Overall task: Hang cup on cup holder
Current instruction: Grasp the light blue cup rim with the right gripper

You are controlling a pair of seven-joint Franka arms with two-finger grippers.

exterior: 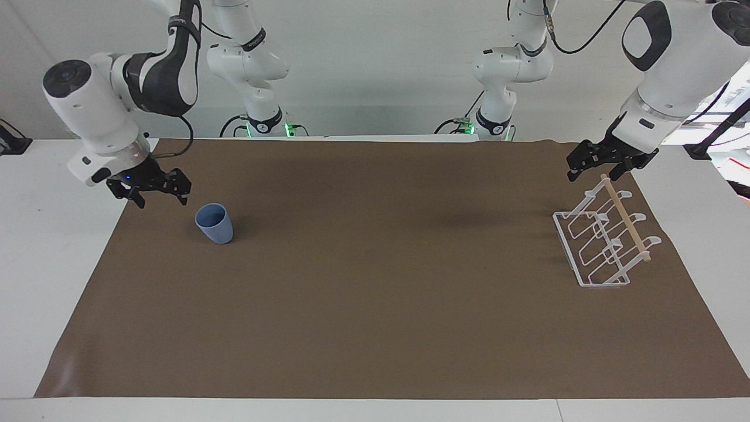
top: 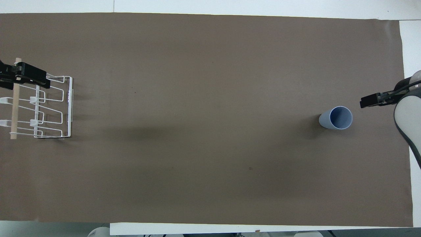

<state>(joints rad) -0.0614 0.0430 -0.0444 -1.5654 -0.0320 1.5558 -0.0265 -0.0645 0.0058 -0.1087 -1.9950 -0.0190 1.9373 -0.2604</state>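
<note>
- The counter [exterior: 35, 246] fills both views, and a brown mat [exterior: 375, 328] covers nearly all of it, giving the arms one flat surface to work on.
- The cup holder [exterior: 603, 240] stands at the right edge of the facing view, at the left arm's end of the mat, its prongs slanting up to a wooden rod [exterior: 624, 218]. Judged from that tilt, a cup turned mouth-down would slide onto a prong and stay there.
- The right hand [exterior: 155, 190] is still well above the table at the left of the facing view, coming down toward the cup and not touching it. Its fingers stand apart, which fits an approach to grip the cup's wall.
- The left hand [exterior: 603, 165] hovers over the rack's end nearest the robots, at the upper right of the facing view. It holds nothing and appears to be waiting. Its fingers are apart.
- The cup [exterior: 214, 223] stands upright, mouth up, on the mat in the left half of the facing view, well apart from the rack. It would have to travel the length of the mat.
</note>
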